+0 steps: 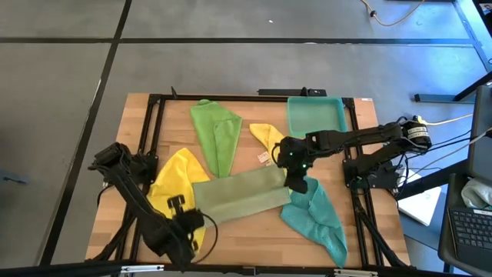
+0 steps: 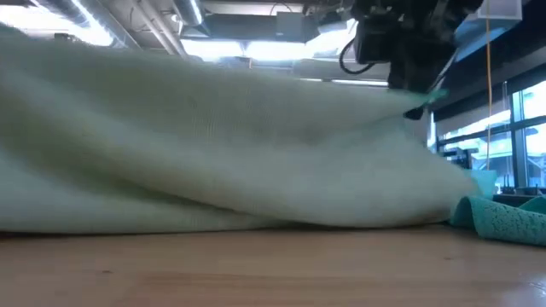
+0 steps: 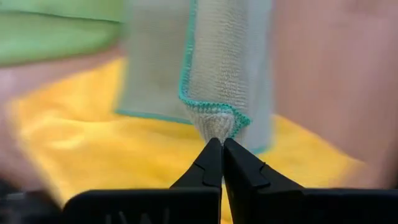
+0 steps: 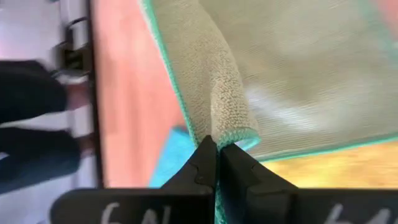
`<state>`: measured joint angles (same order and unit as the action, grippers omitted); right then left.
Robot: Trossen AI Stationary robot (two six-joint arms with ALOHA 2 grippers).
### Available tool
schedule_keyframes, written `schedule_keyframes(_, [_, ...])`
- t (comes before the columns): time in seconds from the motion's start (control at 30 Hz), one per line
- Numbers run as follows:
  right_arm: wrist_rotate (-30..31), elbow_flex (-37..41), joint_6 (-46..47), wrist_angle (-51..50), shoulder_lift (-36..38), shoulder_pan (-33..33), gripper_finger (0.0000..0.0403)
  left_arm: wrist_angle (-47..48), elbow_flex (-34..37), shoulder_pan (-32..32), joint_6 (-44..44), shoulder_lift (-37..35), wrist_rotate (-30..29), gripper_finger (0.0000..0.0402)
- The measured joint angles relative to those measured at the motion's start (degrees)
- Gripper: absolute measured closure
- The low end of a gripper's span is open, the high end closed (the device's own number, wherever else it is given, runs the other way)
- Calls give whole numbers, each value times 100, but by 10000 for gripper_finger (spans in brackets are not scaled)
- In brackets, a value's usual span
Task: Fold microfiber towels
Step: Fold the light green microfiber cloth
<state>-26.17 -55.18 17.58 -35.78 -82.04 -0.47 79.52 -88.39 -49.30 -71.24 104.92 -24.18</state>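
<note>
— So, nearest first: why is the pale olive towel (image 1: 240,195) stretched like that?

— Each gripper pinches an end. The left gripper (image 3: 222,163) is pressed together on one teal-hemmed corner at the table's near side, over a yellow towel (image 1: 175,178); the right gripper (image 4: 217,163) is clamped on the opposite corner near the middle. Held taut between them, I'd judge it is ready for a fold.

— Is there room for that?

— It's tight. The teal towel (image 1: 317,218) lies just beside the right end, and bare wood runs along the front edge.

— And farther back?

— The bright green towel (image 1: 217,133) and a second yellow towel (image 1: 267,138) lie beyond, with the teal tray (image 1: 315,115) at the far edge, only the tray clear of the held cloth.
</note>
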Motion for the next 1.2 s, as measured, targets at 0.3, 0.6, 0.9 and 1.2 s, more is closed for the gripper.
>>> schedule_keyframes(0.3, [500,0,-335,-3,0,-463,394,-718,1025,376,404,-4,40,401])
schedule_keyframes(0.6, [1049,95,-471,60,0,-860,394,-959,1596,757,452,-4,-12,402])
schedule_keyframes(0.9, [960,553,-438,286,0,-962,389,-987,1793,1110,634,-4,-140,401])
schedule_keyframes(1.2, [975,634,-278,743,2,-962,308,-995,1798,1099,644,-4,140,401])
